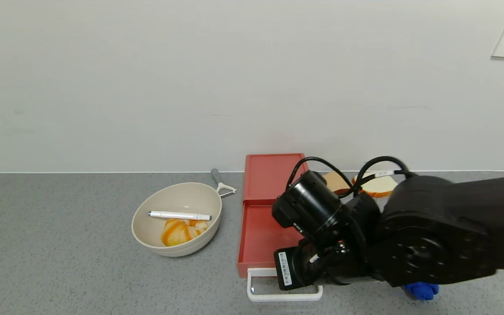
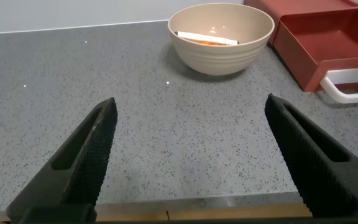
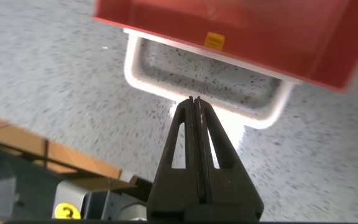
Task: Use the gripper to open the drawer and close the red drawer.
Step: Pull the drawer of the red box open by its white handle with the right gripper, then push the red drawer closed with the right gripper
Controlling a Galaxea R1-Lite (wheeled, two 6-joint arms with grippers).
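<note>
Grey speckled countertop point(image 1: 59, 262) runs up to a plain white wall. On it the red drawer point(image 1: 264, 218) has its tray pulled out, the white loop handle point(image 1: 285, 288) at the near end. Over that handle sits the right gripper point(image 3: 196, 99), its fingers pressed together, tips well above the handle's bar. Beside the drawer, a beige bowl point(image 1: 176, 224) holds a white pen point(image 1: 179, 215). Farther from the drawer than the bowl, the left gripper point(image 2: 188, 152) is parked well above the countertop, fingers spread wide.
</note>
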